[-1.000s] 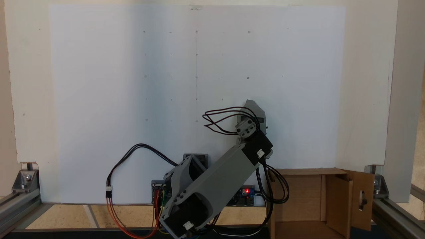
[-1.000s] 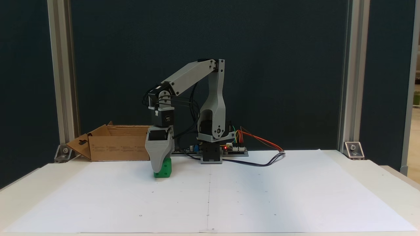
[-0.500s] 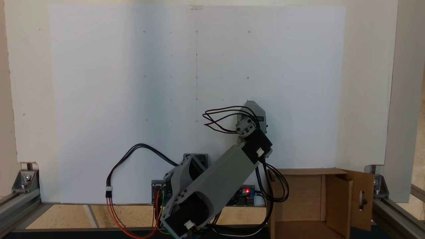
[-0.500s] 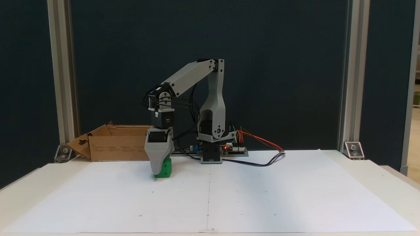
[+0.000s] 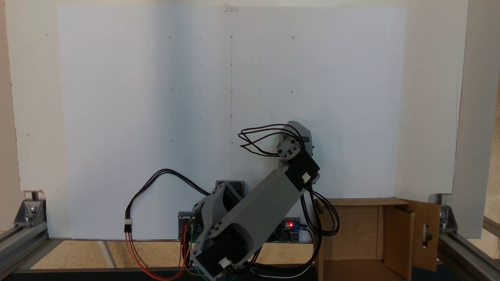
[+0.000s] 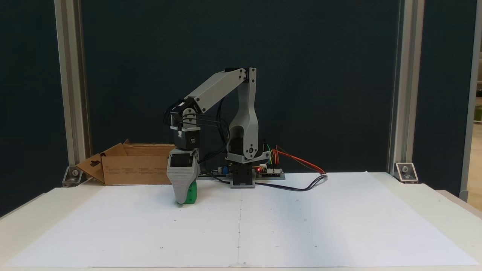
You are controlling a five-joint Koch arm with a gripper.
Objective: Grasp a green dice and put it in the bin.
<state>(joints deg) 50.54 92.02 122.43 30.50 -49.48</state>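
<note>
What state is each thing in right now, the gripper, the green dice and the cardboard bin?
gripper: lowered to the white paper, over the dice; open or shut cannot be told.
green dice: on the paper, partly hidden behind the gripper.
bin: flaps open; the dice isn't inside.

Grey arm, base [image 6: 241, 177] at rear centre of white-papered worktop [image 6: 301, 226]. End effector [image 6: 183, 197] pointing down, its front jaw covering most of the green dice [image 6: 192, 193], which rests on the paper. Cardboard bin [image 6: 131, 169] rear left, flap with keyhole cutout splayed outward. Coloured wires [image 6: 297, 162] right of base.
</note>
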